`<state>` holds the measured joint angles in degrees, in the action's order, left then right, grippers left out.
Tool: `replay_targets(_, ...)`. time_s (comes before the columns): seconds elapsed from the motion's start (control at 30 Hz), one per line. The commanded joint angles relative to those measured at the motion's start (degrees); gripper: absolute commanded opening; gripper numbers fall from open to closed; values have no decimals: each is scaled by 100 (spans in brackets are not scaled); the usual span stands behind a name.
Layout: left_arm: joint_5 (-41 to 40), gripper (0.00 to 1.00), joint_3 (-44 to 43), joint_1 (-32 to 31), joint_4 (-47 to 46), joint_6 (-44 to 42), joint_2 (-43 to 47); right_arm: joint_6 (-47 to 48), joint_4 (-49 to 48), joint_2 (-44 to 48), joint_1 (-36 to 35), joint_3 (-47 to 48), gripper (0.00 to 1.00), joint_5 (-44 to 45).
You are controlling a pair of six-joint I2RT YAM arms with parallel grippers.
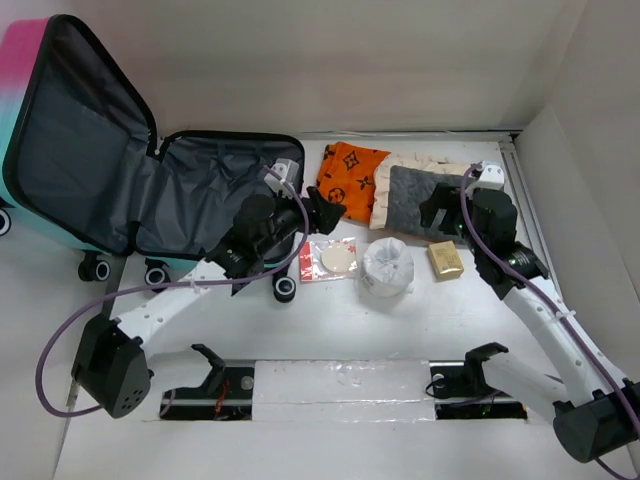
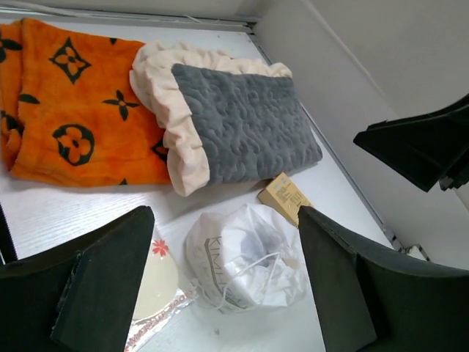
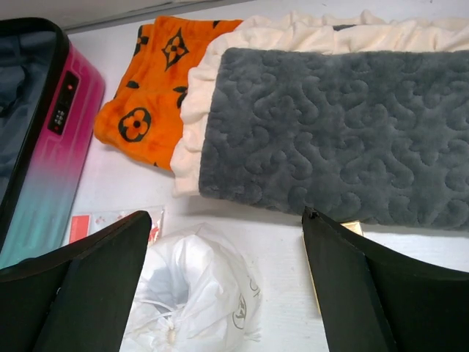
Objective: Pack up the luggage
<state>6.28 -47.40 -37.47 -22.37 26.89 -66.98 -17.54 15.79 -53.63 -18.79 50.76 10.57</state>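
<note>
Room: a white-walled booth around a white worktop (image 1: 330,330), with both arms bolted at its near edge.
Luggage: the luggage (image 1: 215,195) sits at the far left of the worktop. It is open, with one half lying flat, grey lining up, and the pink-to-teal lid propped up behind it to the left. I can see nothing inside it.
Things waiting: an orange patterned cloth (image 1: 350,175), a grey quilted pillow (image 1: 425,195) with a cream frill, a white drawstring bag (image 1: 387,268), a clear packet (image 1: 330,260) with a pale disc in it and a small yellow box (image 1: 445,259). All lie just right of the case.
Left end effector: the left end effector (image 2: 223,220) is spread wide and holds nothing. It hangs by the case's right edge, facing the bag and packet.
Right end effector: the right end effector (image 3: 227,216) is also spread wide and empty, above the near edge of the pillow.
How the case should handle: I'd judge the shell stiff and smooth, so likely slippery on its faces, and probably light while unfilled. The black wheels on the near side mean a sideways shove could roll it. The raised lid looks free to swing on its hinge.
Where to hold: the rim along the zipper looks best, thin enough to pinch and firmer than the fabric lining.
Risk: nudging the flat half while loading it could shift the whole case.
</note>
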Motion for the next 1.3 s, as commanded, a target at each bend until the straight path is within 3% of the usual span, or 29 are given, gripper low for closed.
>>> replay_targets(0.0, 347, 76, -270, -49, -312, -96, -113, -30, -165, 98, -20, -14, 90, 51)
replay_targets(0.1, 234, 73, -270, -391, -260, -298, -166, -30, 37, 151, -20, 117, 90, 182)
replay_targets(0.17, -352, 68, -445, -907, 134, -499, -419, -30, 256, 212, -20, 241, 82, 243)
replay_targets(0.2, -687, 68, -507, -1181, 267, -614, -508, -30, 336, 291, -20, 354, 76, 244)
replay_targets(0.23, -1081, 63, -681, -1479, 408, -754, -622, -30, 406, 344, -20, 408, 61, 244)
replay_targets(0.27, -1520, 62, -814, -2074, 592, -895, -919, -30, 459, 466, -20, 408, 55, 244)
replay_targets(0.3, -2238, 62, -963, -2315, 1011, -1071, -1079, -82, 573, 519, -20, 495, 47, 305)
replay_targets(0.37, -2657, 63, -1235, -2676, 1191, -1195, -1317, -83, 714, 633, -20, 645, 29, 306)
replay_targets(0.43, -2703, 63, -1386, -2871, 1419, -1195, -1659, -83, 855, 634, -20, 698, 32, 437)
replay_targets(0.5, -2632, 63, -1491, -2871, 1489, -1195, -1966, -83, 855, 686, -20, 698, 48, 437)
replay_targets(0.6, -2685, 59, -1492, -2871, 1543, -1195, -2196, -83, 855, 687, 32, 584, 65, 437)
replay_targets(0.63, -2615, 59, -1492, -2871, 1543, -1195, -2310, -83, 855, 687, 33, 584, 67, 437)
replay_targets(0.9, -2615, 65, -2160, -2871, 1604, -1573, -2987, -83, 601, 556, 33, 364, 69, 69)
replay_targets(1.07, -2211, 68, -2511, -2871, 1771, -1749, -3374, -30, 548, 493, 33, 364, 69, -55)
replay_targets(1.27, -1833, 68, -2459, -2871, 1579, -1802, -3436, 23, 442, 493, 33, 311, 69, -169)
